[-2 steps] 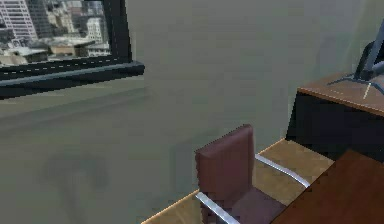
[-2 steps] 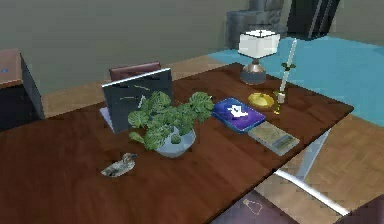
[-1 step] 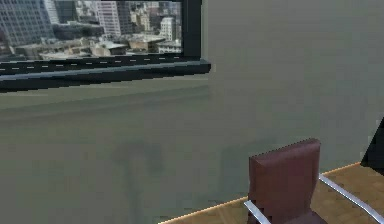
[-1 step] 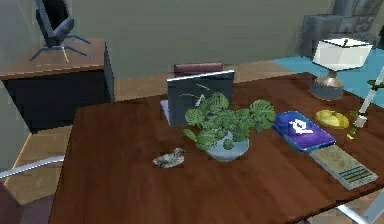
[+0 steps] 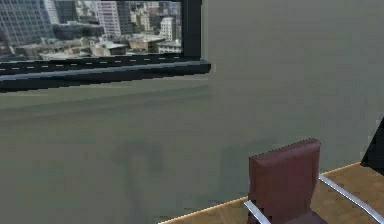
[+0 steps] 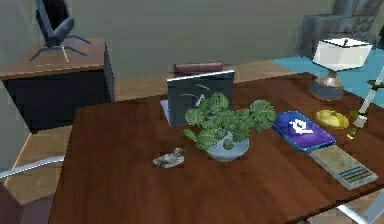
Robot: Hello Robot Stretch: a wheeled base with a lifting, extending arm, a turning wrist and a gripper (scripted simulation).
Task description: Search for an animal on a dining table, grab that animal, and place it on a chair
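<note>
Dark wood makes up the dining table; on it lies a small grey-green figure, likely the animal, just left of the potted plant, left of the arm side view's middle; its long axis runs roughly across that picture; the gripper's state cannot be told, nor which way the figure lies from it; a maroon chair stands at the forward view's lower right.
</note>
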